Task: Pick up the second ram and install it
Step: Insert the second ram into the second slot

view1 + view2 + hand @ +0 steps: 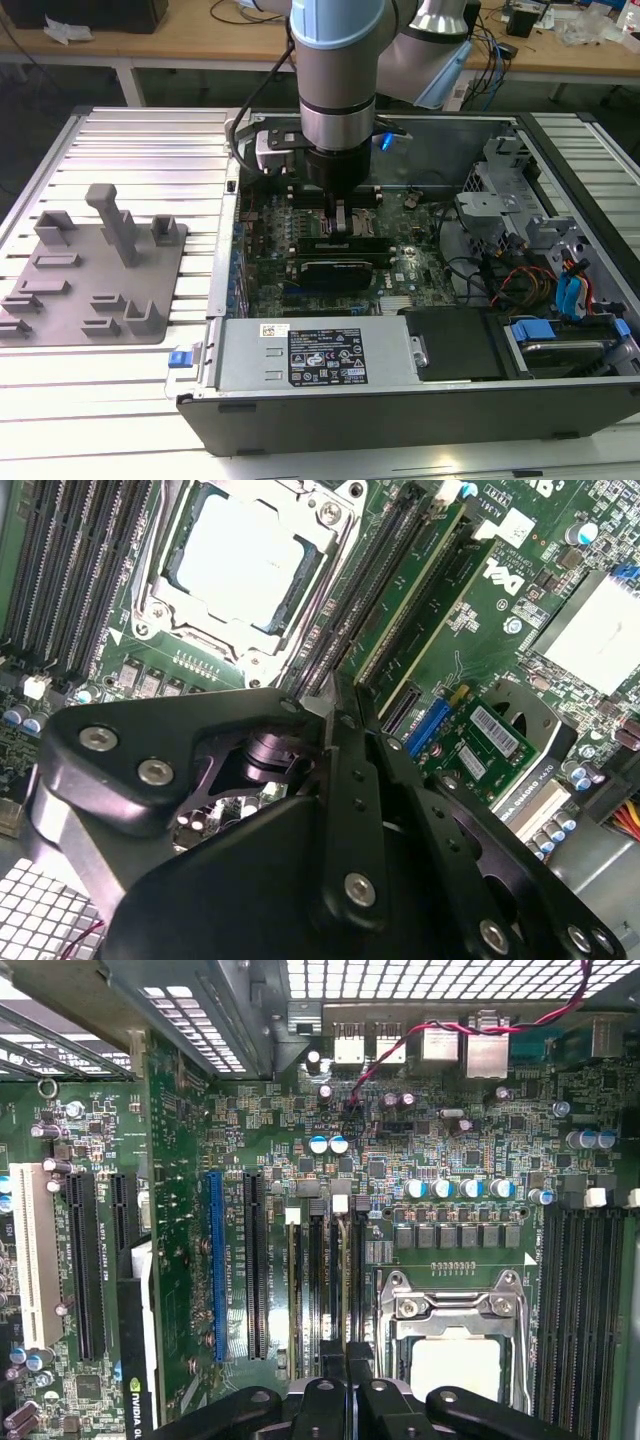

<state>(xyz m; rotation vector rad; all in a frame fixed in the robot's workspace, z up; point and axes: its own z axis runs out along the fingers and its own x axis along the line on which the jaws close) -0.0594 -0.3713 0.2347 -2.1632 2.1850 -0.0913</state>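
Note:
The open computer case [400, 400] lies on the table with its motherboard [180, 1210] facing up. My gripper [340, 215] is down inside the case, over the memory slots beside the CPU socket [455, 1350]. In both wrist views the fingers stand pressed together [330, 702] [347, 1360]. The second ram [344, 1280] stands on edge in a slot near the socket, and its thin top edge runs in between the fingertips. Another memory stick [420, 610] sits in a slot farther from the socket.
A black expansion card [345, 265] lies across the board just in front of the gripper. The power supply [320, 355] and drive bays [560, 340] fill the case's near side. A grey parts fixture [95, 265] stands at the exterior view's left.

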